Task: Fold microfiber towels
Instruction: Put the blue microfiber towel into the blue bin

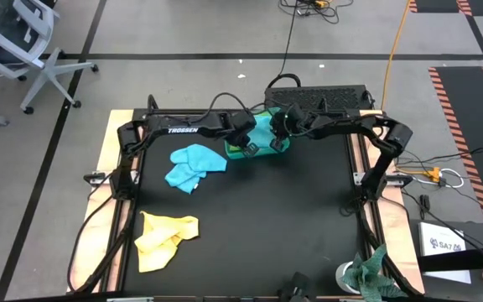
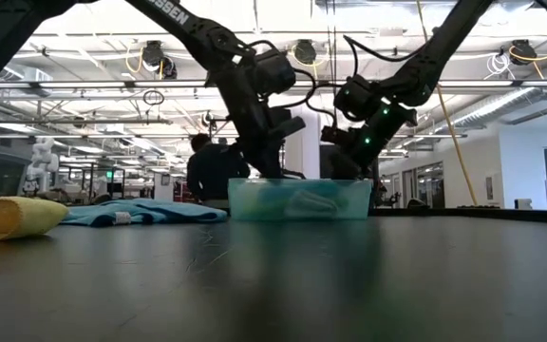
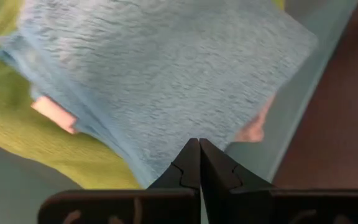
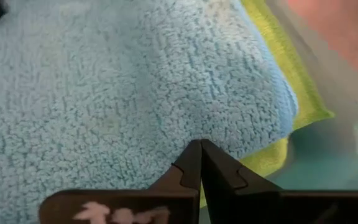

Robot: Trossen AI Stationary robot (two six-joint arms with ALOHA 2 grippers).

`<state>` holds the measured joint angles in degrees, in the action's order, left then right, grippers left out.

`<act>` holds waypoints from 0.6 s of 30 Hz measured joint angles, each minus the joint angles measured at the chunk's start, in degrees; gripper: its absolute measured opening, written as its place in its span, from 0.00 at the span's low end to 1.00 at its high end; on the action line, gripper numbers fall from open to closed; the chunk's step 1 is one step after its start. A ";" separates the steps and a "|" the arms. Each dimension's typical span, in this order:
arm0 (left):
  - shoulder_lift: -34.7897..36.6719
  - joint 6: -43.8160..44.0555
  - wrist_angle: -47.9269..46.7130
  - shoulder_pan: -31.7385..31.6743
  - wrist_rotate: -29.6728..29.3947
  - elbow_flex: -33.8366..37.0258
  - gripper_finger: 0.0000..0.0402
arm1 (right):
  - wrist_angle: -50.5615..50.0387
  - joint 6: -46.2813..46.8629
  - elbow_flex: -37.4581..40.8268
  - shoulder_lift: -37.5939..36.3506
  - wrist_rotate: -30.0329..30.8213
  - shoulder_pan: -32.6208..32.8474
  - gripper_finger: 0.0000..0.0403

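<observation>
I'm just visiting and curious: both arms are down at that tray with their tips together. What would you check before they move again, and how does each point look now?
1. Left gripper shut: ok, fingers pressed together at the light blue towel.
2. Right gripper shut: ok, tips at the same towel's edge.
3. Cloth actually pinched by either: cannot tell.
4. Towel inside the teal tray: ok, lying on a lime green towel.
5. Turquoise towel and yellow towel on the table: not ok, both crumpled, unfolded.
6. Arms apart: ok, close but not touching.
</observation>
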<state>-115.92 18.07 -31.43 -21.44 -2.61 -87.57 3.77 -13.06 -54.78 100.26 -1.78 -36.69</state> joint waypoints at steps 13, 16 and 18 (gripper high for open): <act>-0.76 0.28 0.23 1.80 -0.44 0.00 0.00 | 1.98 -1.16 -0.01 -12.31 -0.12 -1.15 0.00; -2.46 -0.05 0.29 2.25 -0.43 -0.01 0.00 | 1.91 -1.11 -0.02 -14.02 -0.18 -1.15 0.00; -3.54 -0.44 -0.15 2.47 -0.06 -0.02 0.00 | 1.38 -0.24 0.00 -13.85 -1.40 -1.17 0.00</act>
<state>-119.45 17.64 -31.58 -18.97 -2.67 -87.59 5.15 -13.30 -54.78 86.41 -3.19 -37.87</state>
